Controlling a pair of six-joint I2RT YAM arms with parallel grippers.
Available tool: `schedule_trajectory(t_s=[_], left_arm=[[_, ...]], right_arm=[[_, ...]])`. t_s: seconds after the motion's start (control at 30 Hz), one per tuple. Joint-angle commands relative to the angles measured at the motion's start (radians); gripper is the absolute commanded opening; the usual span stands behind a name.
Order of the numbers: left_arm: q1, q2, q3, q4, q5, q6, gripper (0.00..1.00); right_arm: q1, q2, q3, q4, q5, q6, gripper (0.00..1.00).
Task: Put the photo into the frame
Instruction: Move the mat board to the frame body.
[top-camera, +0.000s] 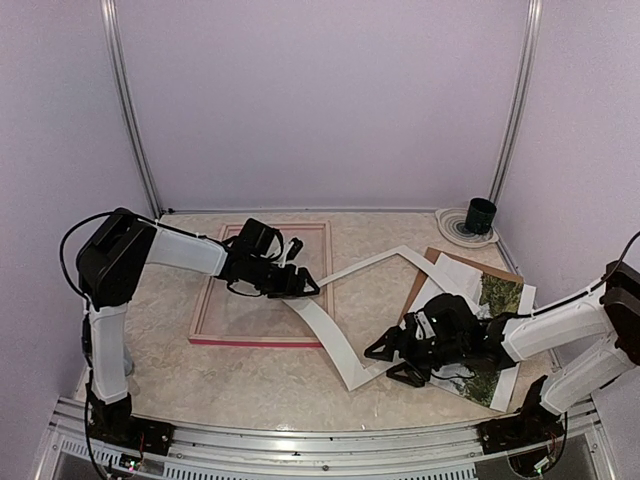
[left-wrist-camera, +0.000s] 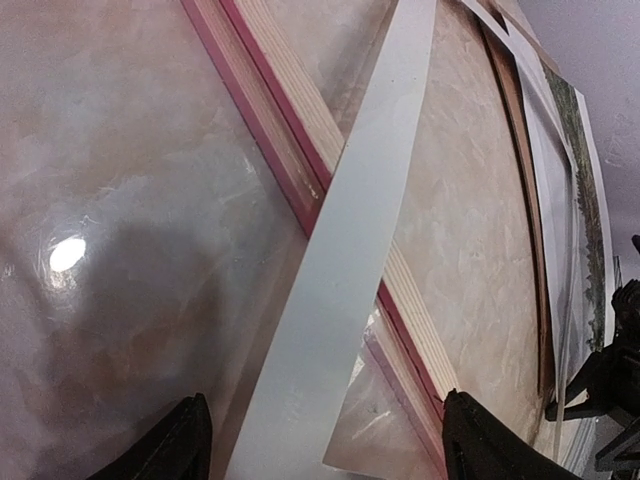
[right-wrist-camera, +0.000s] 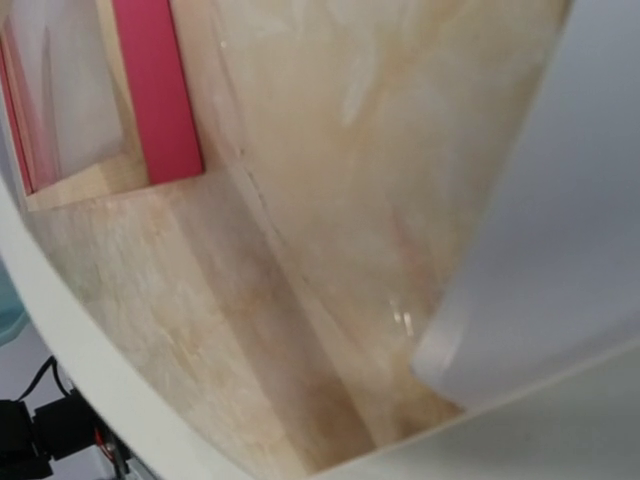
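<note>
Marbled beige worktop (top-camera: 260, 385) carries the frame (top-camera: 255, 341), pale back up, at left. The photo (top-camera: 500, 296) lies well apart at right on a brown board (top-camera: 417, 288). The left end effector (top-camera: 303, 284) straddles the white mat (top-camera: 335, 352), fingers spread. The right end effector (top-camera: 397, 364) is also spread, at the mat's near corner.

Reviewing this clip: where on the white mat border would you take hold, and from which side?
Probably the white mat border where its strip crosses the right rail of the frame: it is narrow there, and the rail seems to prop it off the table. Come down from the frame side, the open left claw straddling the strip across its width.
</note>
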Motion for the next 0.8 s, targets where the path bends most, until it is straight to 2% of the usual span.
schedule_trajectory(t_s=[0.0, 0.33, 0.77], left_arm=[[0.011, -0.046, -0.036, 0.012, 0.017, -0.04, 0.77], [0.027, -0.121, -0.097, 0.056, 0.007, -0.077, 0.74], [0.025, -0.251, -0.259, 0.102, -0.066, -0.12, 0.74]], right_arm=[[0.011, 0.014, 0.031, -0.074, 0.023, -0.043, 0.86], [0.01, 0.025, 0.12, -0.191, 0.034, -0.147, 0.87], [0.01, 0.143, 0.252, -0.272, -0.027, -0.292, 0.87]])
